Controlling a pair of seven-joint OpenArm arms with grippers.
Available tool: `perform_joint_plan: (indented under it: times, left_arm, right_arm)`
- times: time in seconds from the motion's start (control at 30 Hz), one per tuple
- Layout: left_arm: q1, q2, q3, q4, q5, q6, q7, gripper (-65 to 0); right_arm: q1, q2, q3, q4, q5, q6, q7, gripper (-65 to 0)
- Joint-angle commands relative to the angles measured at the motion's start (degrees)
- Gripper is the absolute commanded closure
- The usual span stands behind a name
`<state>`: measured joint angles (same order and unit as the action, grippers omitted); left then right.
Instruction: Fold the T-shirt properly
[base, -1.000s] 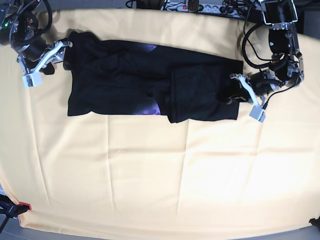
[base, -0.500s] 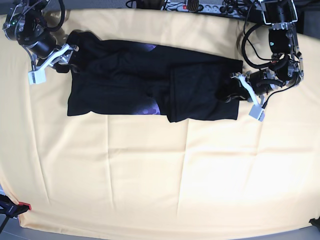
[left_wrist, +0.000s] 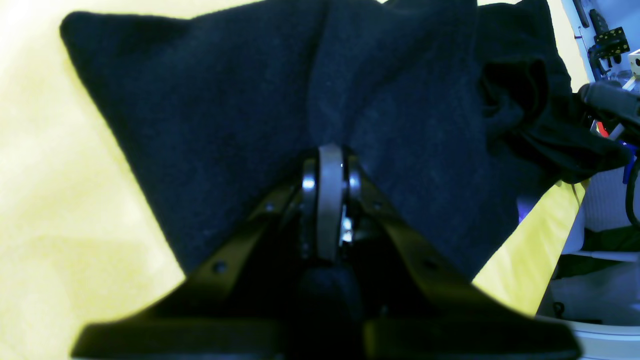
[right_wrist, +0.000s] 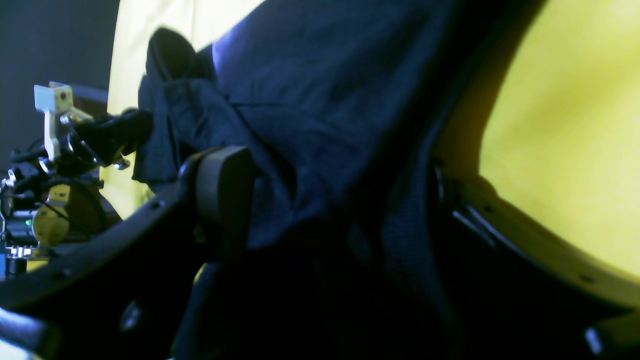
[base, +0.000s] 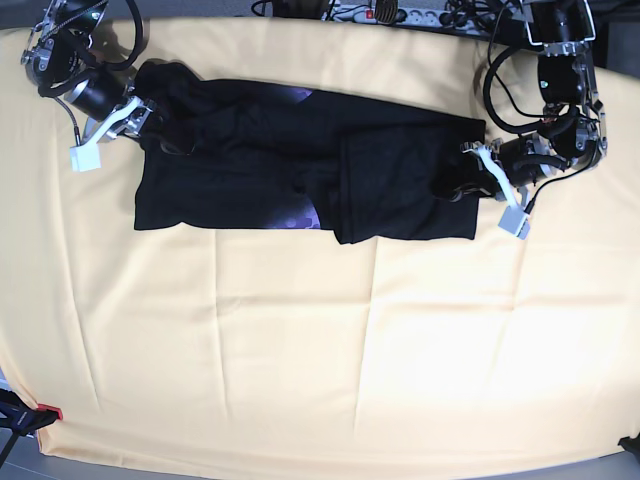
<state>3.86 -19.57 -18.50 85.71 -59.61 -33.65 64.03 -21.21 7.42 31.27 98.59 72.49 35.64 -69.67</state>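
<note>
both grippers at opposite ends of the black t-shirt (base: 300, 165), which lies spread along the far edge of the yellow tablecloth (base: 300, 350).

the left gripper (left_wrist: 325, 160) has its fingers pressed together, pinching a raised ridge of cloth at the shirt's end near the far right corner. the right gripper (right_wrist: 320, 190) stands wide apart, shirt fabric bunched between its fingers (right_wrist: 222, 185) near the far left corner.

The left end effector (base: 462, 186) is clamped tight on cloth at the base view's right, while the right end effector (base: 150, 125) stands parted around fabric at far left.
</note>
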Motion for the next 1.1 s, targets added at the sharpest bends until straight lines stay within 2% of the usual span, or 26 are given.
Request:
perform_joint_plan:
  times: [0.0,0.07,0.1,0.2,0.37,0.47,0.57,0.63,0.8,0.93,1.07]
  left_arm:
    - [-0.4,-0.7,-0.3,0.5,0.0,-0.2,0.3,0.0]
    - [-0.4,-0.7,-0.3,0.5,-1.0,-0.2,0.3,0.0]
    - [-0.4,-0.7,-0.3,0.5,-1.1,-0.3,0.3,0.0]
    - [-0.4,-0.7,-0.3,0.5,-1.1,-0.3,0.3,0.0]
    - [-0.4,-0.7,-0.3,0.5,-1.1,-0.3,0.3,0.0]
    - [-0.4,-0.7,-0.3,0.5,-1.1,-0.3,0.3,0.0]
    - [-0.4,-0.9,-0.3,0.5,-1.6,-0.2,0.3,0.0]
    - [-0.4,-1.8,-0.4,0.5,-4.7,-0.2,0.5,0.0]
    - [-0.4,-5.3,-3.0,0.5,-12.9,-0.2,1.0,0.0]
    - [-1.0,-5.7,-7.4,0.5,-13.5,-0.2,2.2,0.0]
    - [-0.8,-5.7,-11.0,0.5,-13.5,-0.2,2.5,0.0]
  right_arm:
    - [0.1,0.1,0.2,0.7,1.2,0.4,0.8,-45.2]
    - [0.1,-0.2,0.1,0.7,1.2,1.2,1.5,-44.3]
    - [0.1,-0.3,0.1,0.7,1.2,2.3,1.6,-41.8]
    - [0.1,-0.3,-0.5,0.7,1.2,3.7,1.7,-29.2]
    - [0.1,-1.1,-3.8,0.7,1.1,4.4,3.0,-14.7]
    - [1.0,-1.0,-5.1,0.7,1.0,4.4,3.0,0.0]
    - [2.7,-0.8,-4.6,0.9,1.0,4.4,3.0,0.0]
    - [3.8,-0.7,-3.5,1.9,0.3,4.4,2.3,0.0]
    - [4.8,0.1,0.4,8.3,-7.4,4.4,1.5,0.0]
    - [4.8,4.5,0.8,12.8,-11.9,4.4,1.6,0.0]
    - [4.8,9.9,0.8,14.9,-19.4,4.3,4.4,0.0]
